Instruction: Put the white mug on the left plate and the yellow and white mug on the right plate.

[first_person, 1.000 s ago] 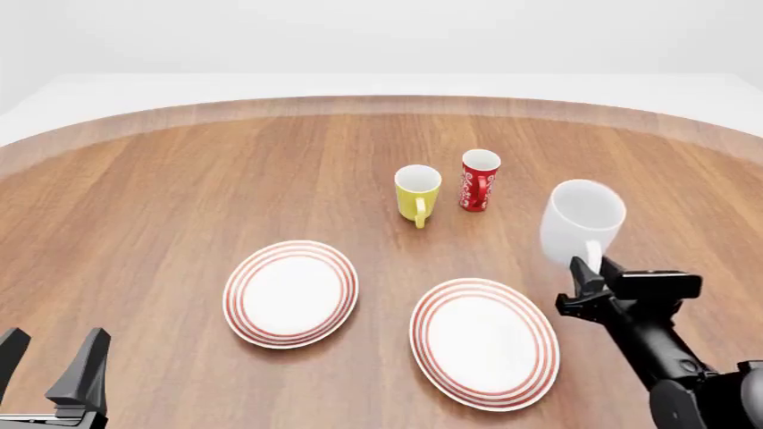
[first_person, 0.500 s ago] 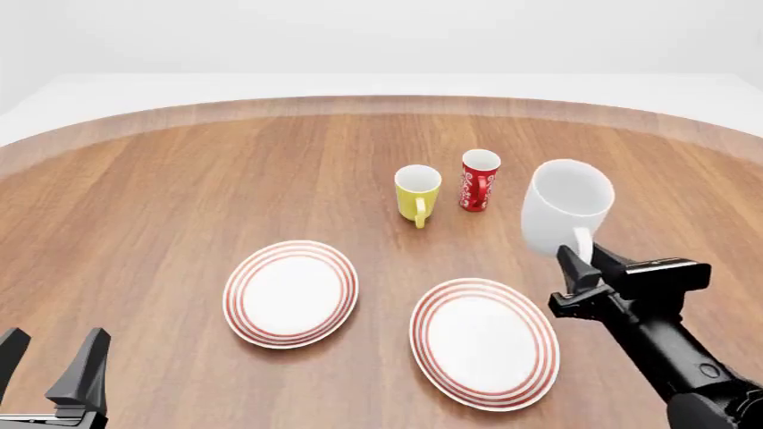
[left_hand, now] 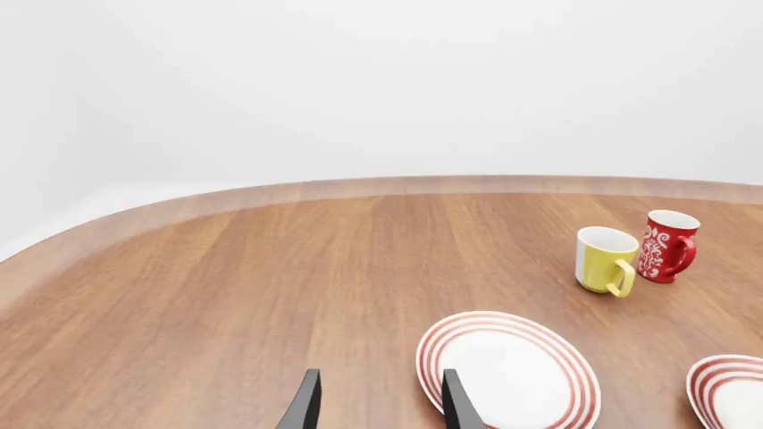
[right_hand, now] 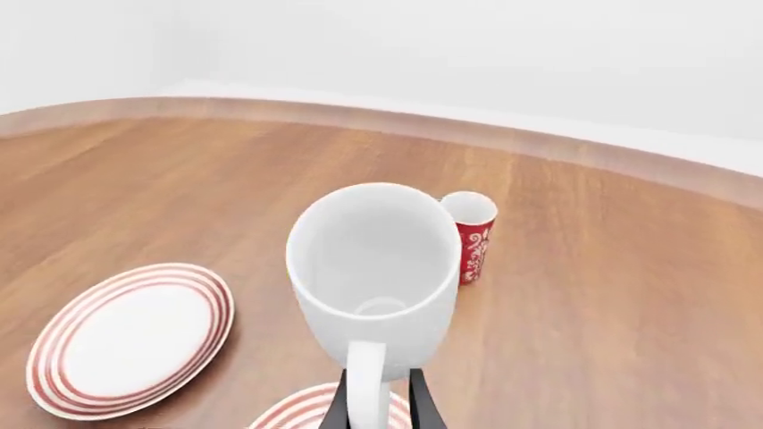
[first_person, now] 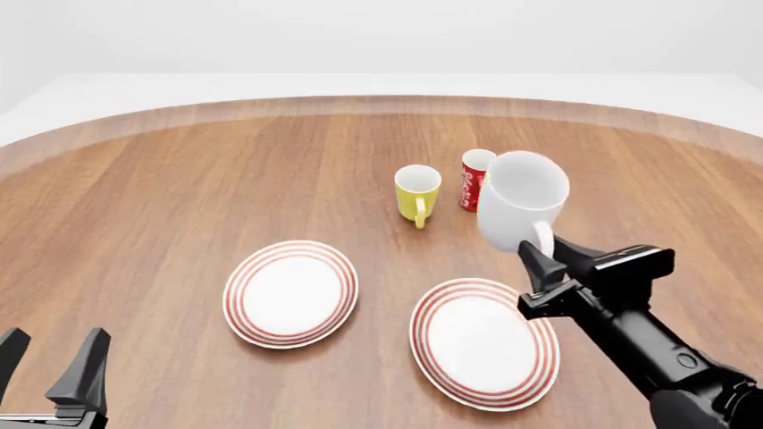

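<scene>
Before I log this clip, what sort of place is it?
Likely a simulated tabletop test scene, not a real room: a bare round wooden table against blank white surroundings, holding only two red-ringed plates and three mugs.

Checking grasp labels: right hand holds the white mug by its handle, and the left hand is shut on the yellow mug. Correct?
Not quite. The right hand does hold the white mug by its handle, but the left hand is open and holds nothing. The yellow and white mug stands on the table, as the front view shows.
</scene>
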Controlling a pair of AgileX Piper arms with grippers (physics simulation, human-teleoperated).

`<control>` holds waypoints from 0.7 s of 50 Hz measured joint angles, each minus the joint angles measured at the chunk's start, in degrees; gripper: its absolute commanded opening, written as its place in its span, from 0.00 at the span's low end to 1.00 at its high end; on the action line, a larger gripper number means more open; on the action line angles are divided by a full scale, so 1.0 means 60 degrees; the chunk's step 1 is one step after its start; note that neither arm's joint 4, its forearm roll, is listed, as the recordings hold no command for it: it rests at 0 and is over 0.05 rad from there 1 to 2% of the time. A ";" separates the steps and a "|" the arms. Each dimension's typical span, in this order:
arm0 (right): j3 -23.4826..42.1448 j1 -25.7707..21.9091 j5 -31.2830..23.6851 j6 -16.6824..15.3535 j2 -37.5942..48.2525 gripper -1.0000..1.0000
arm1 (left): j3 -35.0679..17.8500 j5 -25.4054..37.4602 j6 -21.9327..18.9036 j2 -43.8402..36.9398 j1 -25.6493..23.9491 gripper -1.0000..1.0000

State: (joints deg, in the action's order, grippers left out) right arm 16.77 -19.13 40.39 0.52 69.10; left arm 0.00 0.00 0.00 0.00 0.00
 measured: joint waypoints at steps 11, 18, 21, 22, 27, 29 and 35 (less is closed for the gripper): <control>0.0562 -0.0780 0.0352 0.0136 0.0956 0.00 | 0.0000 0.0000 0.0000 0.0000 0.0000 1.00; 0.1015 -0.1277 0.0509 0.0227 0.1590 0.00 | 0.0000 0.0000 0.0000 0.0000 0.0000 1.00; 0.1201 -0.1476 0.0556 0.0265 0.1826 0.00 | 0.0000 0.0000 0.0000 0.0000 0.0000 1.00; 0.1265 -0.1545 0.0571 0.0278 0.1908 0.00 | 0.0000 0.0000 0.0000 0.0000 0.0000 1.00; 0.1549 -0.1861 0.0622 0.0332 0.2264 0.00 | 0.0000 0.0000 0.0000 0.0000 0.0000 1.00; 0.1651 -0.1970 0.0628 0.0348 0.2378 0.00 | 0.0000 0.0000 0.0000 0.0000 0.0000 1.00; 0.1932 -0.2259 0.0623 0.0373 0.2675 0.00 | 0.0000 0.0000 0.0000 0.0000 0.0000 1.00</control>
State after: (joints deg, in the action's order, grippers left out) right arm 28.36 -32.69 44.13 2.76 85.15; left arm 0.00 0.00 0.00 0.00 0.00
